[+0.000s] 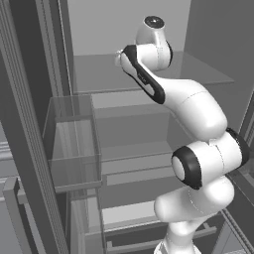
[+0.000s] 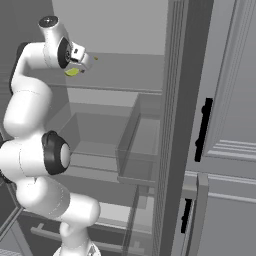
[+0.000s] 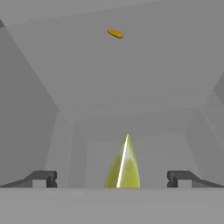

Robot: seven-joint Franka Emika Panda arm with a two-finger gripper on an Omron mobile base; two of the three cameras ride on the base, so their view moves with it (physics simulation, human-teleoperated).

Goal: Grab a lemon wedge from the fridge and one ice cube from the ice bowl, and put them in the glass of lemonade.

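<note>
Inside the fridge, the lemon wedge lies between the wide-apart gripper fingers, on a shelf.

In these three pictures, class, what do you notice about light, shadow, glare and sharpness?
Left base view: flat, even grey light inside the fridge, no hard shadows, slightly soft edges. Right base view: same even light; the lemon wedge is small and indistinct. Hand view: the wedge between the open gripper is sharp, with one bright streak.
</note>
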